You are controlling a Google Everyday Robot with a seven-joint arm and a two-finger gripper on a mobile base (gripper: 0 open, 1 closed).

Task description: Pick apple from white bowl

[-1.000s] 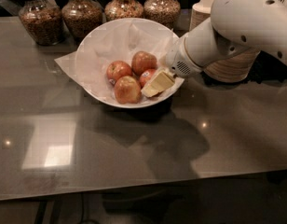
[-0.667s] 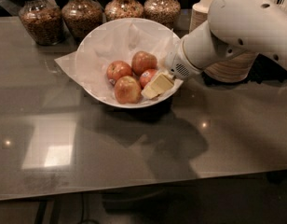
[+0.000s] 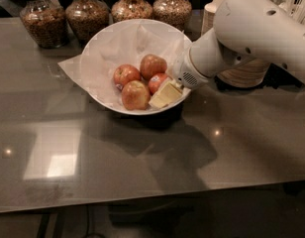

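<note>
The white bowl (image 3: 112, 44), wide and lined with crumpled white paper, sits at the back middle of the dark table. It holds several apples. The apple (image 3: 155, 82), deep red with a small pale sticker on top, lies at the right of the group. Paler apples lie at its left (image 3: 126, 75), behind it (image 3: 153, 65) and in front (image 3: 135, 94). My gripper (image 3: 165, 94) reaches into the bowl from the right. It is low inside the right rim, right against the red apple's front right side. The white arm (image 3: 251, 33) runs off to the upper right.
Several glass jars of grains (image 3: 88, 15) stand in a row behind the bowl. Stacked beige paper bowls (image 3: 244, 72) sit to the right, partly behind the arm. The table's front edge (image 3: 152, 200) runs across the bottom.
The arm's upper part has shifted slightly. The gripper has moved slightly lower in the bowl beside the red apple. The apples have not moved.
</note>
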